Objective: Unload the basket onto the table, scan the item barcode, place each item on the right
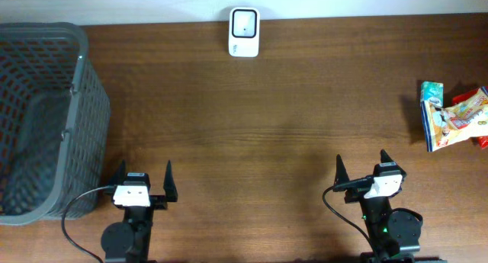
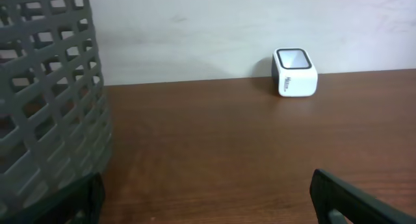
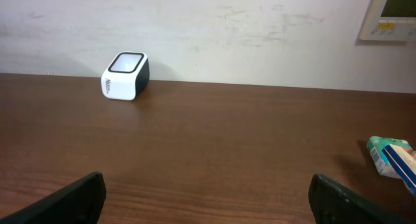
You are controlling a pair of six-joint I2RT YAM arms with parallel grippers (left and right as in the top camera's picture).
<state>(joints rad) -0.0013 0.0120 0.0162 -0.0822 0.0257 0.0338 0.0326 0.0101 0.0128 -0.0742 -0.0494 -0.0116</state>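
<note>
Overhead: the left gripper [image 1: 145, 171] sits at the near edge of the table [image 1: 259, 126], jaws spread wide with nothing between them. The right gripper [image 1: 361, 160] is also at the near edge, equally wide open and empty. A grey basket [image 1: 76, 80] stands at the left side, just beside the left gripper. A white scanner [image 1: 245, 32] rests at the far edge, about midway across. The packets [image 1: 456, 117] lie in a small heap at the far right edge, well apart from both grippers and from the scanner.

Left wrist: the basket fills the left side, close to the camera. The scanner stands ahead and to the right, against the wall. Both dark fingers [image 2: 354, 199] show only at the bottom corners, bare table between them.

Right wrist: the scanner is ahead on the left by the wall, and one packet end shows at the right edge. A wall panel [image 3: 390, 15] shows at top right. The fingers [image 3: 65, 201] stand far apart at the bottom corners, gripping nothing
</note>
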